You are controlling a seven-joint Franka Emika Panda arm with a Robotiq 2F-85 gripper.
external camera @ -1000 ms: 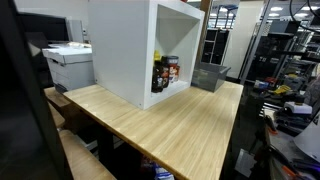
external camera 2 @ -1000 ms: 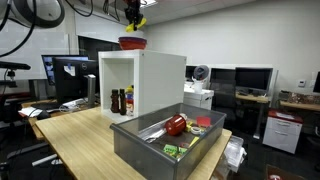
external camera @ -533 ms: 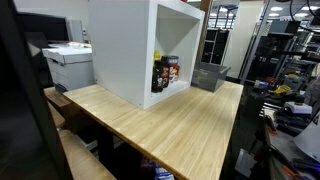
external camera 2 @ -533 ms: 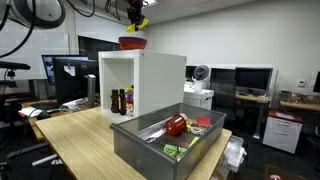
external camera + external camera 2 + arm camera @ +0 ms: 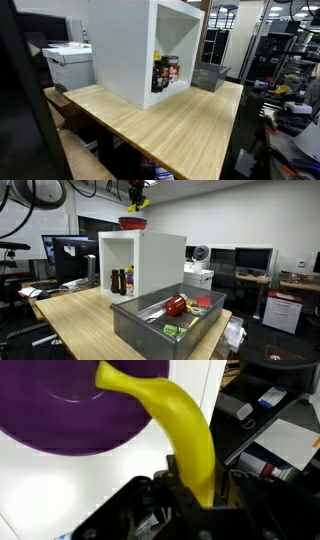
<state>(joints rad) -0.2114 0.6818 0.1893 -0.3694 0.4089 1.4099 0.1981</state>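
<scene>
Nothing is moving: my hand (image 5: pixel 192 490) is still gripping the banana (image 5: pixel 180 430). I am holding it over the purple bowl (image 5: pixel 60 410) atop the white cabinet (image 5: pixel 160 260).

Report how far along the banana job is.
Done: the hand is shut on the banana. In hand: it hangs over the purple bowl atop the white cabinet. Left: the banana is not yet in the bowl.

We see an office lab: a monitor at ten o'clock, a printer (image 5: pixel 68 62) at nine, equipment racks (image 5: pixel 272 50) at two.
</scene>
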